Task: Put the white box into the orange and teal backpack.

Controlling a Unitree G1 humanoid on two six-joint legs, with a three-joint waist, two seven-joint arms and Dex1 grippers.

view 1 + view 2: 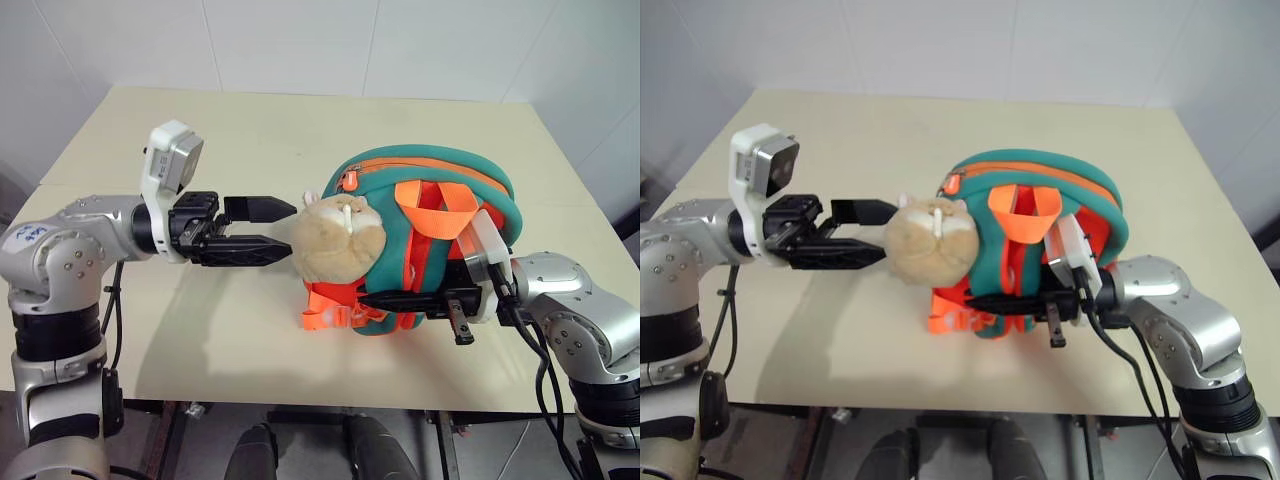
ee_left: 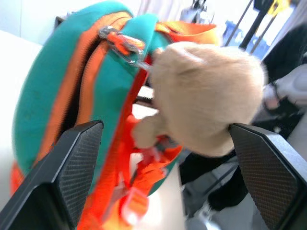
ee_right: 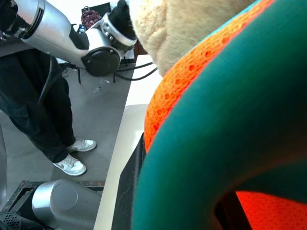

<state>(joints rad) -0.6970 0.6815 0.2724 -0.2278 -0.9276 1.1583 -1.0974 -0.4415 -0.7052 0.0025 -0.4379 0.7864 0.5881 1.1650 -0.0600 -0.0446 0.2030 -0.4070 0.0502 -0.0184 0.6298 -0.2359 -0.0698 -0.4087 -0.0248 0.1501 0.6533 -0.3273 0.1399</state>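
The orange and teal backpack [image 1: 430,175] lies on the table, right of centre, its zipper open along the top. Its tan plush charm [image 1: 335,240] hangs off the left side. My left gripper [image 1: 290,228] is open and points level at the charm, fingertips just short of it and nothing between them. In the left wrist view the charm [image 2: 206,96] sits between the two spread fingers [image 2: 72,167]. My right gripper [image 1: 400,298] reaches in from the right along the backpack's near side and is shut among its teal shoulder straps [image 3: 230,120]. The white box is out of view.
The cream table [image 1: 250,140] has bare room to the left of and behind the backpack; its near edge runs on my side of both grippers. White walls stand behind it. In the right wrist view a person's legs [image 3: 43,120] stand on the floor beside the table.
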